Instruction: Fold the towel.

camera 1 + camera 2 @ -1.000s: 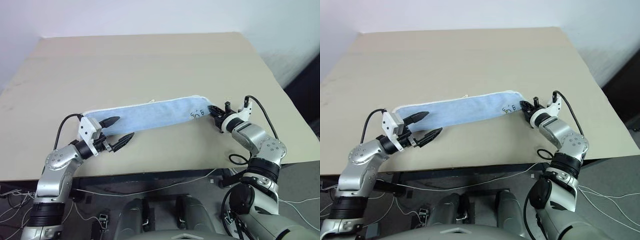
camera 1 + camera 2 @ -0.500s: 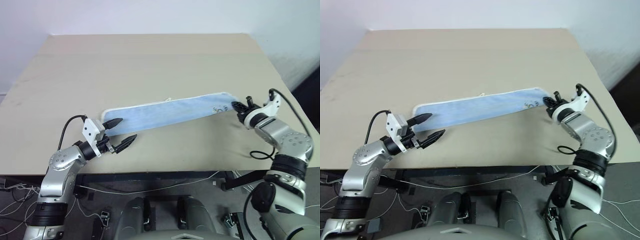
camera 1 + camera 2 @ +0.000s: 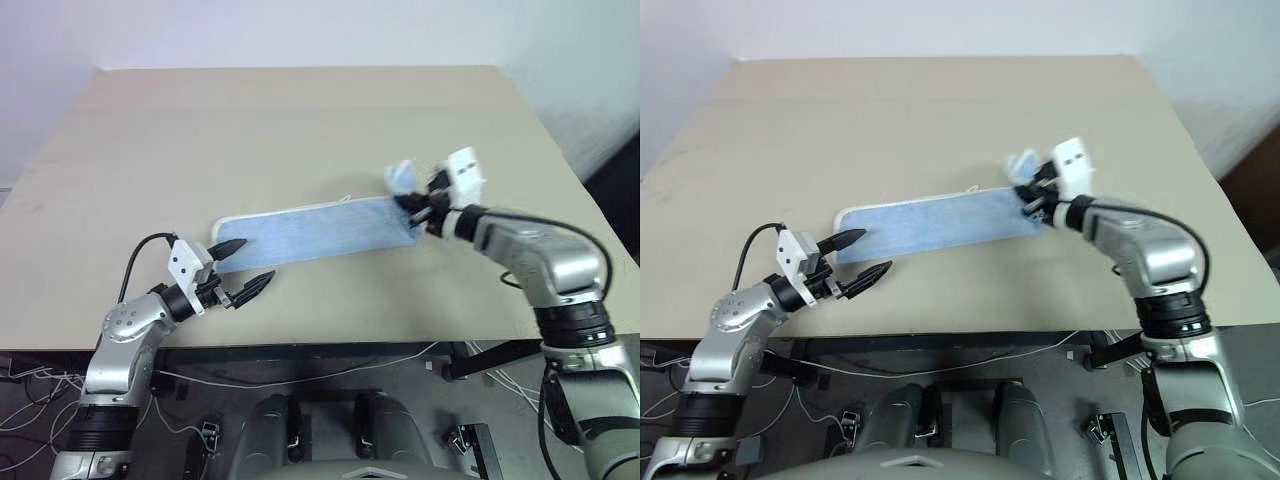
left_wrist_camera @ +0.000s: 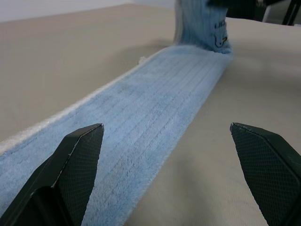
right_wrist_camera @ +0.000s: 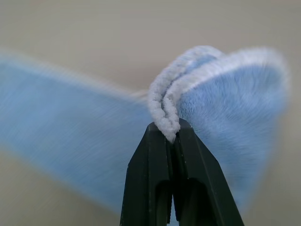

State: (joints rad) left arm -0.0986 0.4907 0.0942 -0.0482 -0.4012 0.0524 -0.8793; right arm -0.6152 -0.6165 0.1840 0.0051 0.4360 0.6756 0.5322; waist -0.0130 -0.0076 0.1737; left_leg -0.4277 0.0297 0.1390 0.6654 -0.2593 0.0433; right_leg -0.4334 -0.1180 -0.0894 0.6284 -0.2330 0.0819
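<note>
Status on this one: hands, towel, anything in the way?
Right hand shut on towel end, lifted. Left hand open by other end. Nothing blocking.

Two black textured fingertips (image 4: 77,162) of the left gripper (image 4: 169,160) spread wide apart, nothing between them but cloth and bare beige table (image 4: 70,52). Light blue towel (image 4: 141,127) stretched flat ahead — passing under the near finger, running away from the claw, white stitched edging along one long side. Far end lifted off the table and hanging upright — a small dark printed mark on the raised part.
</note>
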